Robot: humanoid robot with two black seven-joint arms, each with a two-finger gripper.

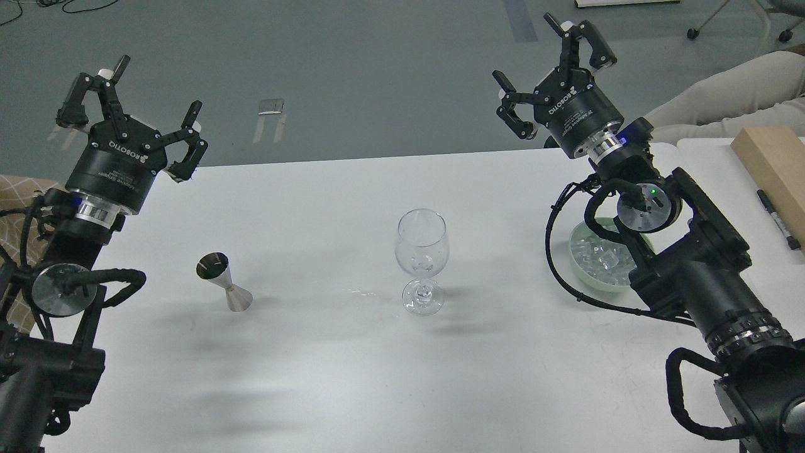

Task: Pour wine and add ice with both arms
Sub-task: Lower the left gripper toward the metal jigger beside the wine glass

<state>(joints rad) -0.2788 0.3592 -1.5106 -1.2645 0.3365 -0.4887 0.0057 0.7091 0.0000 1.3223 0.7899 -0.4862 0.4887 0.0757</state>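
Note:
A clear stemmed wine glass (421, 259) stands upright at the middle of the white table (352, 377). To its left a steel jigger (223, 281) stands upright. The ice (600, 259), a heap of clear cubes, fills a pale green bowl (582, 277) at the right, partly hidden behind my right arm. My left gripper (129, 110) is raised over the table's far left corner, fingers spread open, empty. My right gripper (550, 75) is raised beyond the far edge at the right, open and empty. I see no wine bottle in this view.
A small wet streak (361, 294) lies on the table left of the glass foot. A wooden block (777, 167) and a black marker (778, 219) lie at the right edge. A person's pale sleeve (723, 94) shows behind the table at the right.

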